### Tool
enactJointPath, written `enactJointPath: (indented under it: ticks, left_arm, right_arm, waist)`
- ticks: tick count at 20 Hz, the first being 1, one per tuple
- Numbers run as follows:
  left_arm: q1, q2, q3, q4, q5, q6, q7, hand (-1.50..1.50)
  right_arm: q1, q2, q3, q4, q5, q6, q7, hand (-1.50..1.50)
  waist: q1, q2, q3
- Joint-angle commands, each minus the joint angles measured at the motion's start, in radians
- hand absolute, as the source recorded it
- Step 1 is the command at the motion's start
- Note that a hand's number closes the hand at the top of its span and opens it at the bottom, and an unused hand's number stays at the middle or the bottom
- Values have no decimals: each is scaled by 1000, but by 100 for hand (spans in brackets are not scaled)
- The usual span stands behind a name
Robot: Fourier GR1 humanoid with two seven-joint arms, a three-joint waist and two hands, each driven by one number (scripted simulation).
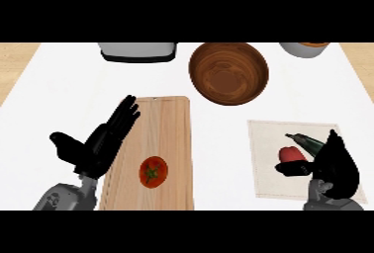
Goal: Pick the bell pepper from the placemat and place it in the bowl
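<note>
I've got my right hand (332, 168) down on the placemat (266, 133), near the counter's right edge, closing in on the bell pepper (291, 154). The pepper sits red in the middle of the mat, and my thumb curls in right below it while the fingers stand over its right side. Whether they're already touching it I can't tell; I'd call this the grasp step, not yet a lift. A dark green vegetable (306, 141) lies just behind the pepper, so I need to close without catching it. Next comes a lift and a carry toward the wooden bowl (228, 73) at the counter's far edge. My left hand (99, 143) rests open, fingers straight, over the cutting board's (164, 128) left edge, near the tomato (153, 171).
</note>
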State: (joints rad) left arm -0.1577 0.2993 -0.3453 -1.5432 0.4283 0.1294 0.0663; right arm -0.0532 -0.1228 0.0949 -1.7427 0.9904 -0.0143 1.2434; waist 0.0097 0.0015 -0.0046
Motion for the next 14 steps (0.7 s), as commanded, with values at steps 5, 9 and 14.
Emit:
enactJointPath:
  ticks: [5,9,14]
  left_arm:
    - [-36,-32,-3,18,-13,13,23,0]
    - [-26,-20,28,55,-10,-20,-19,0]
    - [-27,-27,28,25,-21,-9,13,0]
  right_arm:
    - [-95,107,-89,77,35,212,244,-150]
    - [-88,121,-86,49,46,250,244,-150]
    - [-122,122,-111,101,58,260,238,-150]
  waist:
    - [-6,1,3]
    - [-10,0,2]
    - [-5,0,4]
